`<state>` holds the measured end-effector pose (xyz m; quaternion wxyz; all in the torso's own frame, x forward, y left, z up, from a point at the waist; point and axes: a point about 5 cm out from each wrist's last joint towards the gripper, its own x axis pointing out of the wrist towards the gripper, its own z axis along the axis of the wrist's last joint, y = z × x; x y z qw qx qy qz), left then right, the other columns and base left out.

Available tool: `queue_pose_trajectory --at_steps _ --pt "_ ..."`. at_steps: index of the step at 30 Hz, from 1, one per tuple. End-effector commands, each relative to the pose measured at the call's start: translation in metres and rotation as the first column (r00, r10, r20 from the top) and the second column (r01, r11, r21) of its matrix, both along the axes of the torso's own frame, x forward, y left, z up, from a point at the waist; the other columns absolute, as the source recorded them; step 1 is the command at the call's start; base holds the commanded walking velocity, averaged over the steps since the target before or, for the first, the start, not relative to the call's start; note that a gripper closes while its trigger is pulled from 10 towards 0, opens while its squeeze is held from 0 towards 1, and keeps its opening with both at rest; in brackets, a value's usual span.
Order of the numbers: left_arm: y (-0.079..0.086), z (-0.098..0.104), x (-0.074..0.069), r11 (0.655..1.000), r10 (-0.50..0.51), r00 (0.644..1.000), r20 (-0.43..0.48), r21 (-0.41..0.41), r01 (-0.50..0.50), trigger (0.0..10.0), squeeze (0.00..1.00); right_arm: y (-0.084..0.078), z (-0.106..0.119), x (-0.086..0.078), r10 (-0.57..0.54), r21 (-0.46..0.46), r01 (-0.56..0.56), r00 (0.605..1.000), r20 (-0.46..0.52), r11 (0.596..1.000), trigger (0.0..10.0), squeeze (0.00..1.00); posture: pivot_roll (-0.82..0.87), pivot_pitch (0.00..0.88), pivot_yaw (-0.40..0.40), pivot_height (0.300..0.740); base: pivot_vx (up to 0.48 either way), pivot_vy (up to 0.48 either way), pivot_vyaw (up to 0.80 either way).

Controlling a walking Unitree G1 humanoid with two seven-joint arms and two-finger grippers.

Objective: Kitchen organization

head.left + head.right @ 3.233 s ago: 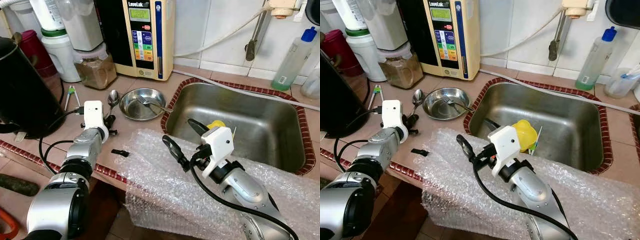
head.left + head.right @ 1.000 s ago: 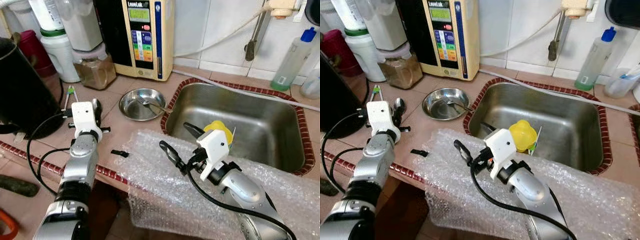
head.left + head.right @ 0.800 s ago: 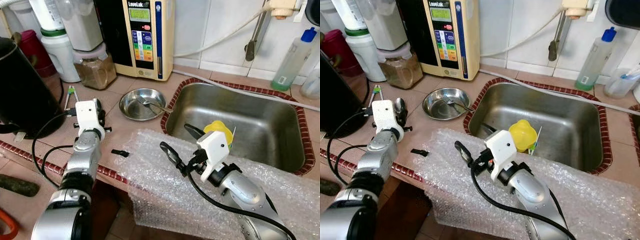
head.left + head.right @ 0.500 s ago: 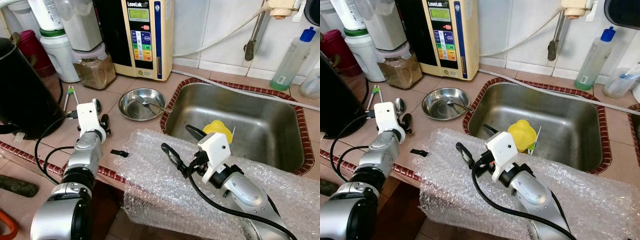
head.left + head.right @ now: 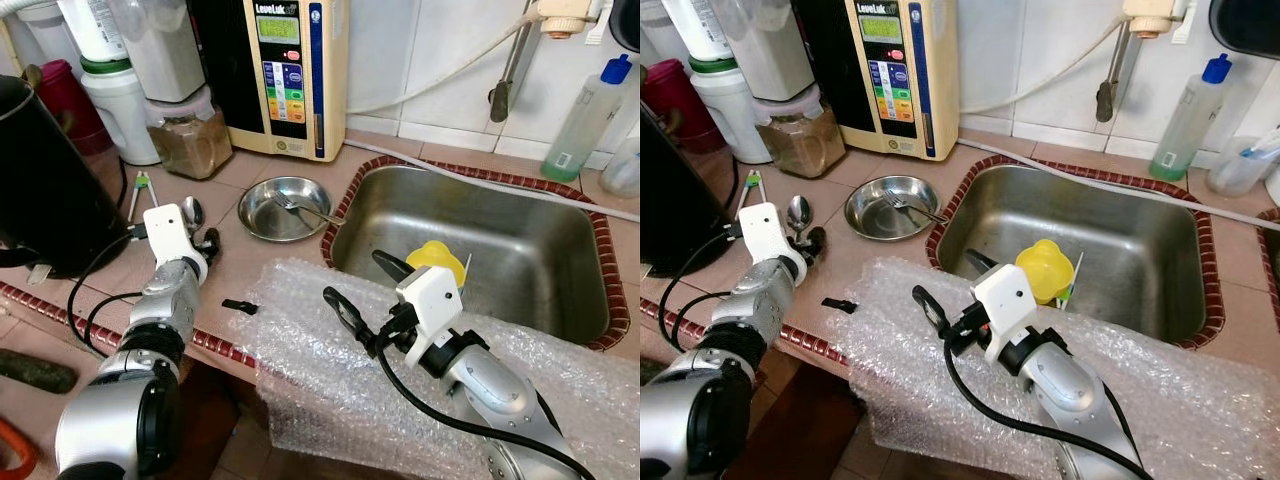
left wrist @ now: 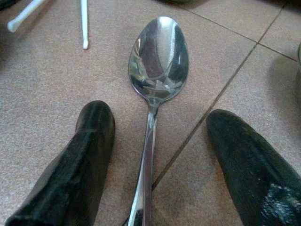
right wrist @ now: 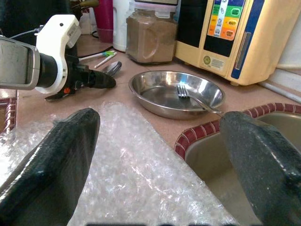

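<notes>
A steel spoon (image 6: 158, 56) lies flat on the tiled counter, left of a shallow steel dish (image 5: 278, 208) that holds a fork (image 7: 188, 94). My left gripper (image 6: 157, 117) is open and low over the counter, one finger on each side of the spoon's handle and neither touching it. It sits just in front of the spoon (image 5: 192, 212) in the left eye view. My right gripper (image 5: 362, 285) hovers open and empty above a sheet of bubble wrap (image 5: 300, 350) at the sink's front corner. A yellow cup (image 5: 437, 256) lies in the steel sink (image 5: 500, 225).
A black kettle (image 5: 40, 180) stands at the far left, its cable trailing along the counter. A jar of brown powder (image 5: 190, 135) and a water ioniser (image 5: 290, 70) line the back wall. A small black piece (image 5: 238, 305) lies near the counter's front edge. A soap bottle (image 5: 585, 115) stands behind the sink.
The spoon and my left gripper now sit farther left of the dish than three seconds ago. In the last second the left wrist has shifted only slightly. The right arm has barely moved.
</notes>
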<state>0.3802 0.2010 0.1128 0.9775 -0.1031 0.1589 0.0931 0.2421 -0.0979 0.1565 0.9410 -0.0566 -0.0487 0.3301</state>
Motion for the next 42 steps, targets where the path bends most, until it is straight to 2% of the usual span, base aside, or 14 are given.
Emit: queue_pose_trajectory --at_steps 1,4,5,6,7,10,21,30,39,42 --pt "-0.002 -0.009 -0.003 1.0 -0.024 0.997 -0.07 -0.009 0.023 10.0 1.0 0.001 0.003 -0.002 0.004 -0.004 -0.004 1.0 0.009 1.0 10.0 0.0 -0.08 0.066 0.092 0.74 0.0 0.0 0.0" --pt "-0.005 -0.01 -0.002 0.998 -0.07 0.994 -0.082 -0.016 0.068 10.0 1.0 0.0 0.003 -0.002 0.002 -0.006 -0.002 1.0 0.01 1.0 10.0 0.0 -0.09 0.067 0.092 0.74 0.0 0.0 0.0" --pt "-0.007 -0.01 -0.002 0.995 -0.102 0.991 -0.086 -0.019 0.101 3.1 0.0 0.0 0.003 -0.002 0.001 -0.007 -0.001 1.0 0.011 1.0 10.0 0.0 -0.09 0.067 0.092 0.74 0.0 0.0 0.0" --pt "-0.009 -0.009 -0.002 0.993 -0.122 0.989 -0.088 -0.017 0.121 1.8 0.0 0.0 0.003 -0.002 0.0 -0.008 0.0 1.0 0.011 1.0 10.0 0.0 -0.09 0.067 0.091 0.74 0.0 0.0 0.0" --pt "-0.011 -0.01 -0.002 0.989 -0.147 0.985 -0.092 -0.027 0.145 0.0 0.0 -0.001 0.003 -0.002 -0.002 -0.009 0.002 1.0 0.011 1.0 10.0 0.0 -0.09 0.067 0.091 0.74 0.0 0.0 0.0" --pt "-0.017 -0.014 -0.003 0.979 -0.203 0.972 -0.118 -0.021 0.202 0.0 0.0 -0.002 0.003 -0.002 -0.005 -0.012 0.005 1.0 0.011 1.0 10.0 0.0 -0.09 0.067 0.091 0.74 0.0 0.0 0.0" --pt "-0.029 -0.024 -0.009 0.95 -0.311 0.937 -0.157 -0.031 0.31 0.0 0.0 -0.002 0.003 -0.001 -0.006 -0.015 0.006 1.0 0.009 1.0 10.0 0.0 -0.09 0.07 0.093 0.74 0.0 0.0 0.0" --pt "-0.052 -0.035 -0.016 0.898 -0.438 0.883 -0.168 -0.052 0.436 0.0 0.0 -0.003 0.002 0.0 -0.009 -0.015 0.01 1.0 0.011 1.0 10.0 0.0 -0.08 0.068 0.098 0.74 0.0 0.0 0.0" --pt "-0.062 -0.049 -0.027 0.868 -0.495 0.847 -0.195 -0.061 0.494 0.0 0.0 -0.002 0.002 0.001 -0.012 -0.016 0.012 1.0 0.012 1.0 10.0 0.0 -0.08 0.066 0.102 0.74 0.0 0.0 0.0" --pt "-0.061 -0.054 -0.031 0.867 -0.494 0.845 -0.204 -0.045 0.496 0.0 0.0 -0.002 0.002 0.002 -0.011 -0.015 0.011 1.0 0.013 1.0 10.0 0.0 -0.07 0.065 0.102 0.74 0.0 0.0 0.0"
